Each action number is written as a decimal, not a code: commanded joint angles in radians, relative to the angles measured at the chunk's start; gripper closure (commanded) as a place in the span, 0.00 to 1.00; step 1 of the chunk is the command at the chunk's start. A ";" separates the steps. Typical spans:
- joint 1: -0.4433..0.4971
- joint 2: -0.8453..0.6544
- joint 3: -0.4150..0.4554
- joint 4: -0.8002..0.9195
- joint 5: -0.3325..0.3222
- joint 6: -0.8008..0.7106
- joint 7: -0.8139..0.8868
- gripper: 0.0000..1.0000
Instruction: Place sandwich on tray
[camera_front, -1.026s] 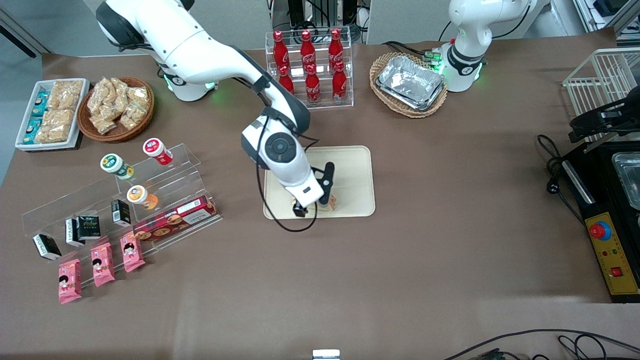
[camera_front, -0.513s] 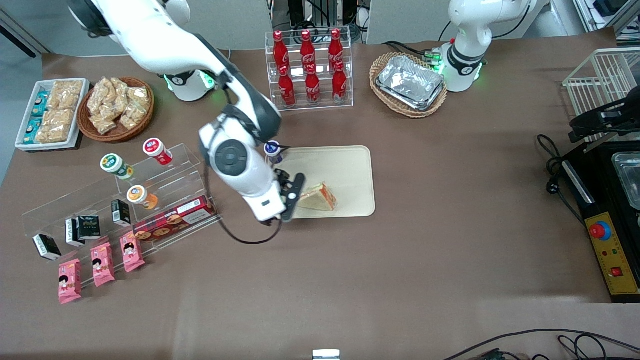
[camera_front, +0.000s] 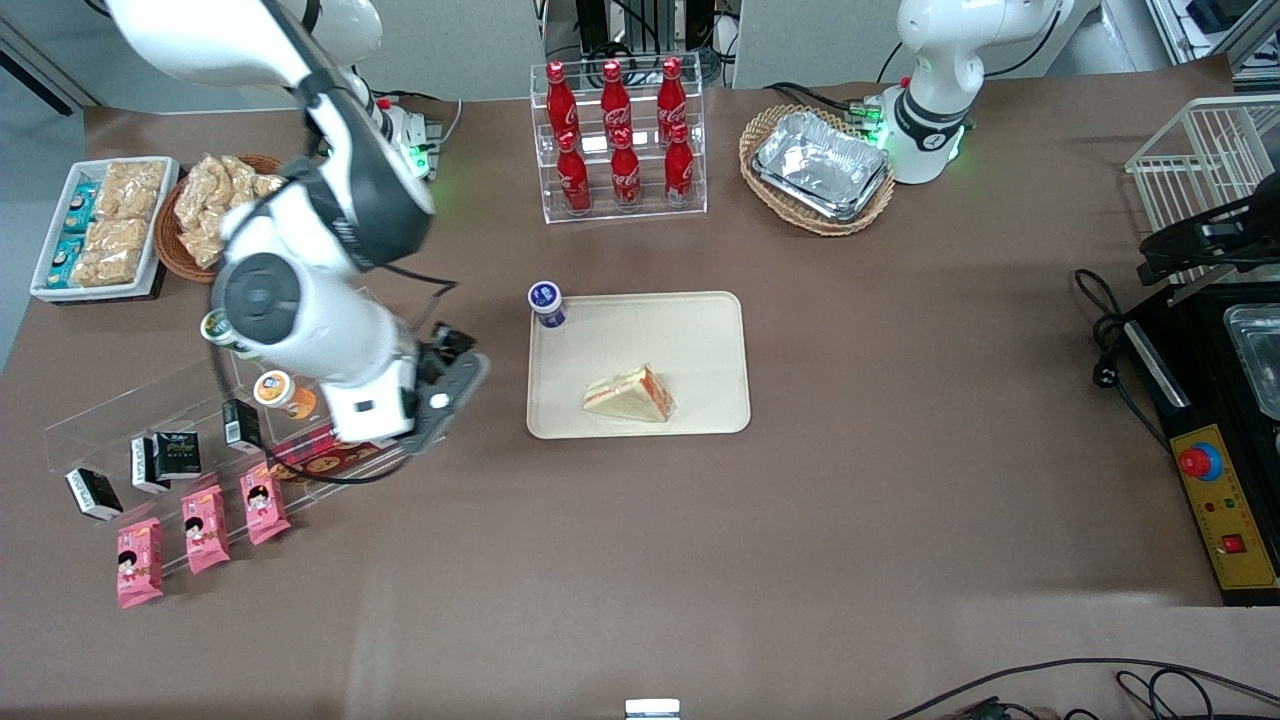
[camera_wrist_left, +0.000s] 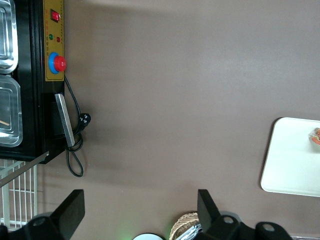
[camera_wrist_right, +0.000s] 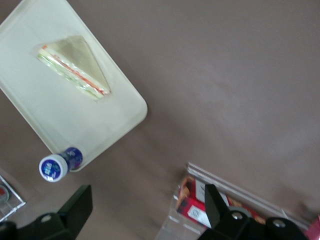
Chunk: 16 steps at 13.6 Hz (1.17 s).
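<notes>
Sandwich (camera_front: 630, 394) seen lying flat on tray (camera_front: 700, 330), on tray's part nearer front camera, untouched by anything. In wrist view, wedge (camera_wrist_right: 75, 66) clear-wrapped, orange-red and green filling edge visible; tray (camera_wrist_right: 120, 117) bare around it.

Blue-capped small bottle (camera_front: 546, 303) upright on tray corner farthest from front camera, toward working arm's end.

Gripper (camera_front: 440, 395) raised above table, well apart from tray, just beside clear acrylic display stand (camera_front: 330, 360). Fingers (camera_wrist_right: 75, 207) spread wide, nothing held between.

Red cookie box (camera_wrist_right: 197, 207) noted on stand under gripper.
</notes>
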 joint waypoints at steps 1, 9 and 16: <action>-0.070 -0.059 0.006 -0.018 0.084 -0.052 0.011 0.00; -0.266 -0.105 -0.020 0.022 0.089 -0.118 0.014 0.00; -0.266 -0.180 -0.184 0.024 0.074 -0.162 0.014 0.00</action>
